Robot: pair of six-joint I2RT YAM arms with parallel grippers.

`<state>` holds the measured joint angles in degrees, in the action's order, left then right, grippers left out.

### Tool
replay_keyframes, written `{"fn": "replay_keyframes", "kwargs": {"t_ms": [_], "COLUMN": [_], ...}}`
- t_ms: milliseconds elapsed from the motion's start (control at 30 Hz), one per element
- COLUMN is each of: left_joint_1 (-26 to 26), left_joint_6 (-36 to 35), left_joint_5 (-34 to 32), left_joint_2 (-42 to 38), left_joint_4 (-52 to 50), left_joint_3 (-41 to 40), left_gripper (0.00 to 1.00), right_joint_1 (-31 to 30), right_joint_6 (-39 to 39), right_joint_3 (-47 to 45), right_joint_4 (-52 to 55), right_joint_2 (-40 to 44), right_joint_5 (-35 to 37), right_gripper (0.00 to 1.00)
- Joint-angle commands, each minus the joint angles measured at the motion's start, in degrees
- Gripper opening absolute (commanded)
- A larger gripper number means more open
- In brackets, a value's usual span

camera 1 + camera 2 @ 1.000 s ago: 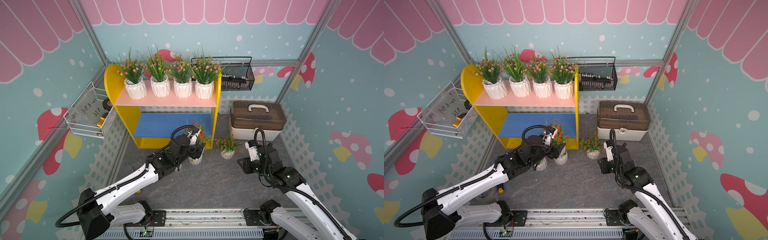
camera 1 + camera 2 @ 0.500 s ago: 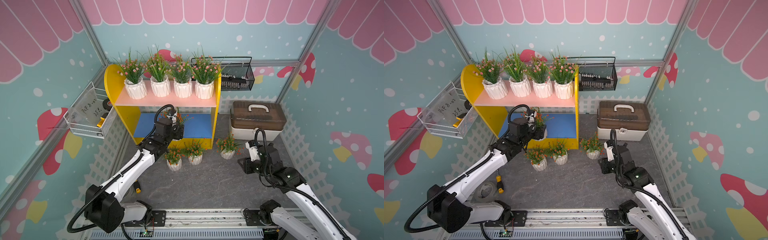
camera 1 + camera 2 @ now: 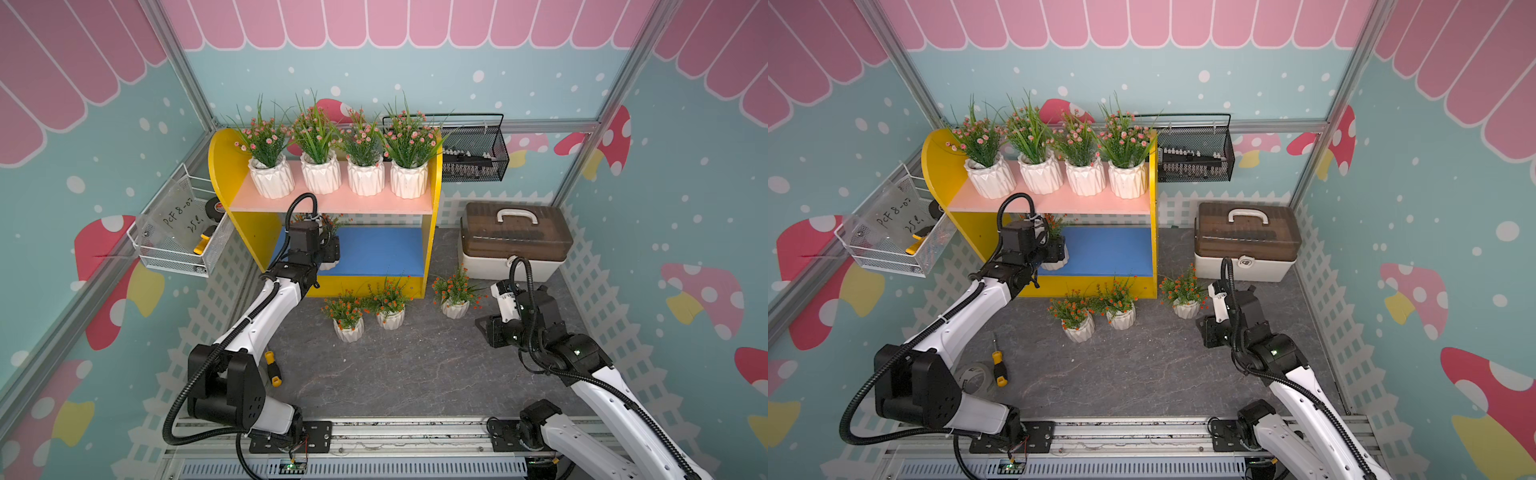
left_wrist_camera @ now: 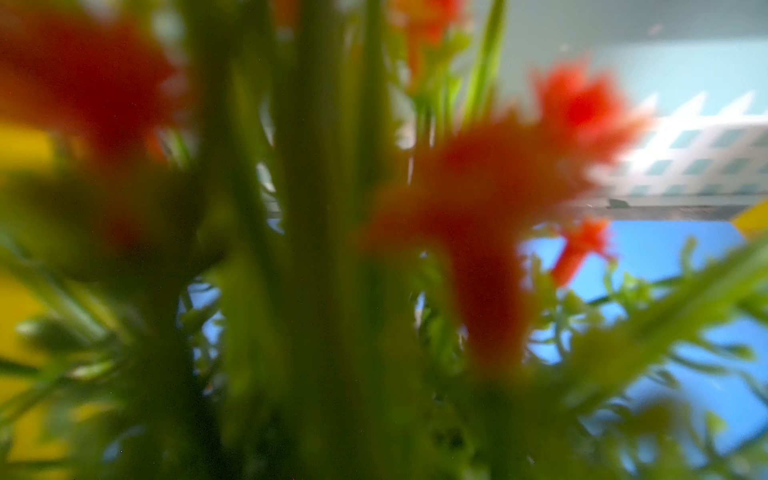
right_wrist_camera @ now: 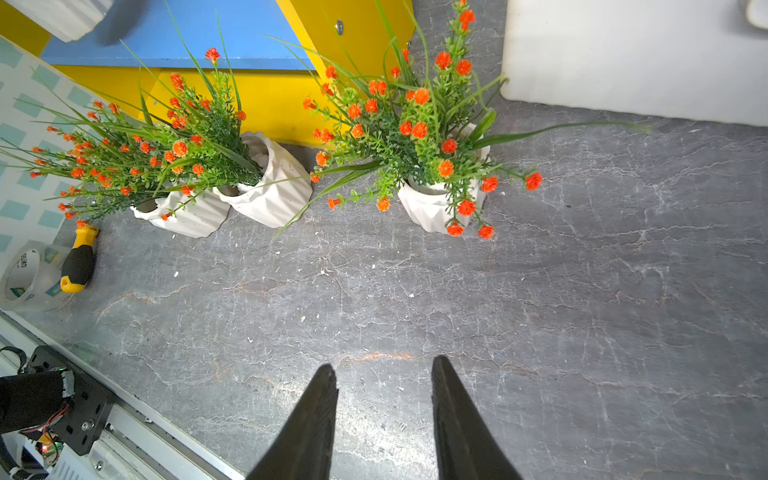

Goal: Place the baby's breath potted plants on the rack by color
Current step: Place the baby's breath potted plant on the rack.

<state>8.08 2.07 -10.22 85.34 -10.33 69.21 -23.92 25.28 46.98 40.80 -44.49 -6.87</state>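
L hand point(image 3: 1056, 252) clenching orange plant point(image 3: 1054, 221) reached rack point(image 3: 1075, 203); 3 plants point(image 3: 1077, 318) point(image 3: 1121, 309) point(image 3: 1185, 301) grounded; R hand point(image 5: 384, 362) released.

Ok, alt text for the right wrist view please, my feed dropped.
A close pair of orange-blossomed potted plants and a third plant stand on the grey floor before the rack's blue lower board. The right gripper hovers short of them, jaws apart and empty; a screwdriver and tape roll lie aside.

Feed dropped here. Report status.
Left gripper shut on an orange-red plant at the blue board. Right gripper open, empty. Three orange-red plants on the floor. Board path looks clear.
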Motion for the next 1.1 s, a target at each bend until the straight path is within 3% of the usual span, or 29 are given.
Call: {"fn": "replay_keyframes", "kwargs": {"t_ms": [0, 600, 1067], "left_joint_1": [-3.01, -9.54, -11.13], "left_joint_6": [1.95, 4.75, 4.34], "left_joint_5": [0.51, -1.54, -5.42], "left_joint_2": [1.07, 5.01, 3.34], "left_joint_4": [6.24, 10.94, 13.02], "left_joint_3": [3.97, 2.94, -1.77], "left_gripper": [0.35, 0.32, 0.31], "right_joint_1": [0.44, 0.65, 0.72], "right_joint_6": [-1.1, -1.28, -1.28], "right_joint_3": [-0.21, -0.22, -0.38], "right_joint_4": [0.7, 0.67, 0.34], "right_joint_2": [0.44, 0.65, 0.8], "right_joint_5": [-0.49, -1.06, -1.38], "right_gripper": [0.37, 0.37, 0.37]}}
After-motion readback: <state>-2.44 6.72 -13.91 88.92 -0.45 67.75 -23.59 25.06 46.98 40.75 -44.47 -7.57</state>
